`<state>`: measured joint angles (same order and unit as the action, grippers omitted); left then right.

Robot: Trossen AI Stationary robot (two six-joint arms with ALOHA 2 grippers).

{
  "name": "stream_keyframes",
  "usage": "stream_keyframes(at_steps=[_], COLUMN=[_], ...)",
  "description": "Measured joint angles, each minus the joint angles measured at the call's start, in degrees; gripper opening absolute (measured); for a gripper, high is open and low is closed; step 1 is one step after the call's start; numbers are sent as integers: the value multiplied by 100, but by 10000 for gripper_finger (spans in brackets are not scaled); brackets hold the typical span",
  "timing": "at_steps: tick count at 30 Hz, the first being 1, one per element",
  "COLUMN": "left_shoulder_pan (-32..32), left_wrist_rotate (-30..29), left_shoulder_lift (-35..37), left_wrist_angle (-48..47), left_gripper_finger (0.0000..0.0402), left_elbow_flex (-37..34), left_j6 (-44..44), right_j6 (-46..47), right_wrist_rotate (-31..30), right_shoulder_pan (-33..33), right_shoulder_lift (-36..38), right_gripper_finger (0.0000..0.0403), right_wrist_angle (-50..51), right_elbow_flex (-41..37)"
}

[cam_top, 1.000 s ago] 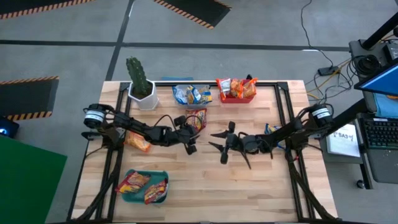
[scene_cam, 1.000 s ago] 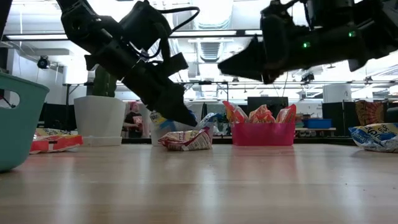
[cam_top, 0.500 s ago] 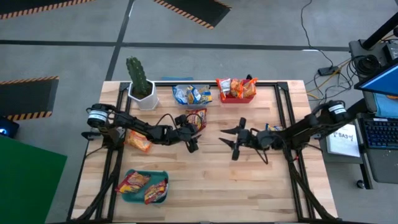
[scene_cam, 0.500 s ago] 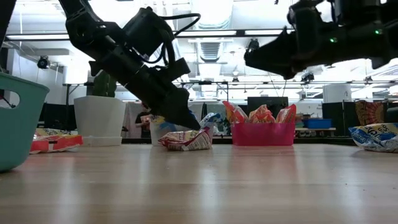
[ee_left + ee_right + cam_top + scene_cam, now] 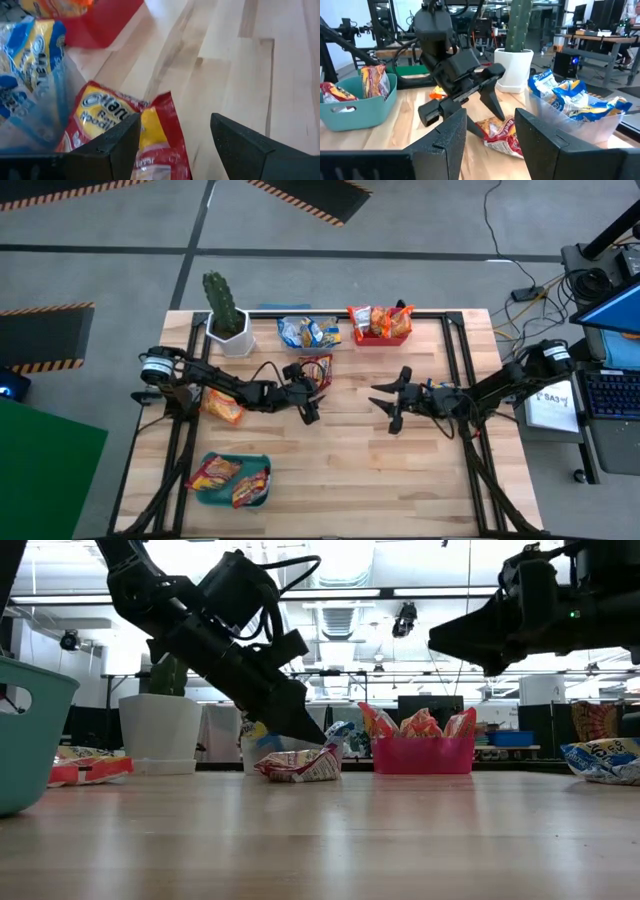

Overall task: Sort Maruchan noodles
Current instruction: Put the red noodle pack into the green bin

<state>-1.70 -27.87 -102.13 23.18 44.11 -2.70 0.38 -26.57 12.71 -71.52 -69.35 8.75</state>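
A red-yellow noodle packet (image 5: 317, 368) lies flat on the table just in front of the clear bin (image 5: 308, 332), which holds blue-white packets. My left gripper (image 5: 311, 396) is open and slants down at this packet (image 5: 131, 125); one finger (image 5: 117, 145) stands over its edge and the other over bare wood. My right gripper (image 5: 388, 408) is open with nothing between its fingers. It hangs above the table's middle right, pointing at the left arm. An orange packet (image 5: 222, 407) lies under the left arm. My left gripper's lower fingertip (image 5: 312, 736) hangs just above the red-yellow packet's top (image 5: 300, 762). Whether it touches the packet I cannot tell.
A red bin (image 5: 380, 325) with packets stands at the far edge. A teal bin (image 5: 232, 480) with red-yellow packets stands near the front left. A potted cactus (image 5: 225, 315) stands at the far left. A blue-white packet (image 5: 600, 760) lies under the right arm.
My right gripper has drawn back toward the table's right edge, staying open and at about the same height. The left arm and the red-yellow packet have kept their places.
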Motion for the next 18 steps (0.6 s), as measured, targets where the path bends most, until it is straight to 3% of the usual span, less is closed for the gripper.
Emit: stream_keyframes(at_steps=[13,18], left_shoulder_pan=[206,231], left_wrist_rotate=[3,5], left_shoulder_lift=[-2,-254], left_wrist_angle=[194,780], left_gripper_finger=[223,223], left_elbow_flex=[-14,-43], left_j6=[74,72], right_j6=[169,167], right_wrist_rotate=[2,2], right_shoulder_pan=[0,0], right_shoulder_lift=[17,19], right_gripper_finger=[155,155], right_wrist_angle=[-23,-19], right_elbow_flex=[-122,-126])
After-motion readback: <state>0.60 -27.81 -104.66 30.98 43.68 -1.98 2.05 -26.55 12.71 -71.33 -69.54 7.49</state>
